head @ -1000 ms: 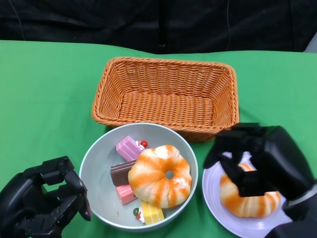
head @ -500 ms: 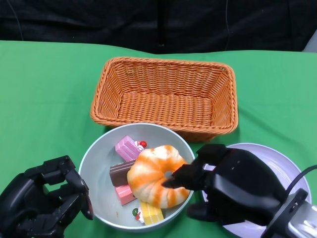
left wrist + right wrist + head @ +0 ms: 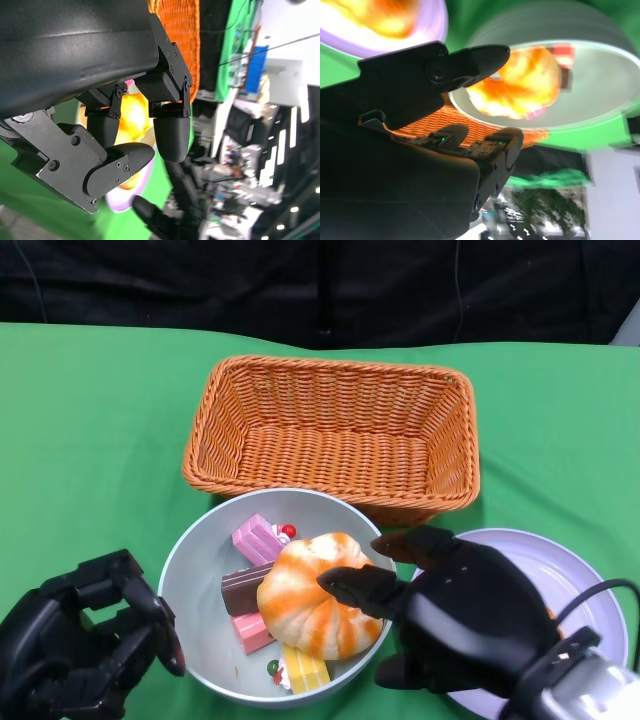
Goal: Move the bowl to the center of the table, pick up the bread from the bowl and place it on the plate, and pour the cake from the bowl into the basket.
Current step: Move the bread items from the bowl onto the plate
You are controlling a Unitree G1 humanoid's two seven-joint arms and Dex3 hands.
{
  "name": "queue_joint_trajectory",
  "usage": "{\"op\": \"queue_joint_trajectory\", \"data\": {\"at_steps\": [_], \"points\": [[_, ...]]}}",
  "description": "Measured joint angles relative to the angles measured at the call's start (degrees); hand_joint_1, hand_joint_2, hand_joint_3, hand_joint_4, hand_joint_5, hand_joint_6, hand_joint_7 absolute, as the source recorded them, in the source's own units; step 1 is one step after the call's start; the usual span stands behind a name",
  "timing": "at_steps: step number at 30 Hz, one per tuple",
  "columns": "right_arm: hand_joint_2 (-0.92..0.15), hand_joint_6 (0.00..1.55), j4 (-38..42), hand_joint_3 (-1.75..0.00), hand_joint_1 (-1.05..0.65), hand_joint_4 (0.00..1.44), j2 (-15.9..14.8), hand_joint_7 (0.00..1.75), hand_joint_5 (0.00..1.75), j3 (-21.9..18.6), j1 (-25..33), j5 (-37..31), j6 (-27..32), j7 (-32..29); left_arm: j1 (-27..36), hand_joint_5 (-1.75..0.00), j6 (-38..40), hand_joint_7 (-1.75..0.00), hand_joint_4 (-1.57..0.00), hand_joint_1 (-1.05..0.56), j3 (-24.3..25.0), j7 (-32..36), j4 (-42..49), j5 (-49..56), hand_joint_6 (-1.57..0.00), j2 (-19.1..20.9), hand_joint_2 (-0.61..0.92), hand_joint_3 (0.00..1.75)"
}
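Note:
The grey bowl (image 3: pixel 195 570) stands in front of the basket. In it lie an orange-and-white striped bread (image 3: pixel 305 600) and several small cakes, among them a pink one (image 3: pixel 258 537) and a brown one (image 3: pixel 245 588). My right hand (image 3: pixel 460 620) reaches over the bowl's right rim, and its spread fingers (image 3: pixel 350 590) hover by the bread without closing on it. The right wrist view shows that bread (image 3: pixel 520 82) beyond the parted fingers. The light purple plate (image 3: pixel 570 575) lies under the right hand; a second bread (image 3: pixel 385 15) sits on it. My left hand (image 3: pixel 85 650) rests curled and empty beside the bowl's left rim.
The orange wicker basket (image 3: pixel 335 430) stands empty just behind the bowl, its front wall close to the bowl's far rim. Green cloth (image 3: pixel 90 440) covers the table, which ends at a dark backdrop.
My right hand left a bread on the plate and swung left to the bowl, where its fingers now hover by the second bread. The left hand has barely moved.

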Motion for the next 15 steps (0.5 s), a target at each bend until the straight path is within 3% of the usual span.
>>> {"op": "queue_joint_trajectory", "data": {"at_steps": [4, 6, 9, 15], "points": [[-0.91, 0.44, -0.4, -0.02, -0.73, 0.33, 2.5, 0.00, 0.11, 2.4, 0.2, -3.4, 3.4, 1.7, -0.2, -1.63, -0.1, -1.20, -0.77, -0.18, 0.8, 0.0, 0.4, -0.5, -0.79, -1.1, 0.35, 1.22], [-0.91, 0.44, -0.6, -0.02, -0.73, 0.33, 2.7, 0.00, 0.11, 2.8, 0.3, -4.0, 3.9, 1.8, -0.2, -1.64, -0.1, -1.20, -0.77, -0.18, 1.0, 0.0, 0.5, -0.5, -0.79, -1.1, 0.35, 1.22], [-0.87, 0.42, -0.7, 0.00, -0.71, 0.32, 3.0, 0.00, 0.09, 3.4, 0.7, -4.7, 5.2, 1.8, -0.2, -1.67, -0.6, -1.22, -0.80, -0.21, 1.5, 0.5, 0.5, -0.5, -0.83, -2.0, 0.46, 1.04], [-0.86, 0.41, -0.6, 0.00, -0.69, 0.33, 3.3, 0.00, 0.08, 4.3, 1.3, -5.3, 6.2, 1.8, -0.3, -1.69, -1.0, -1.23, -0.82, -0.22, 1.6, 1.0, 0.5, -0.5, -0.84, -3.0, 0.50, 0.97]]}}
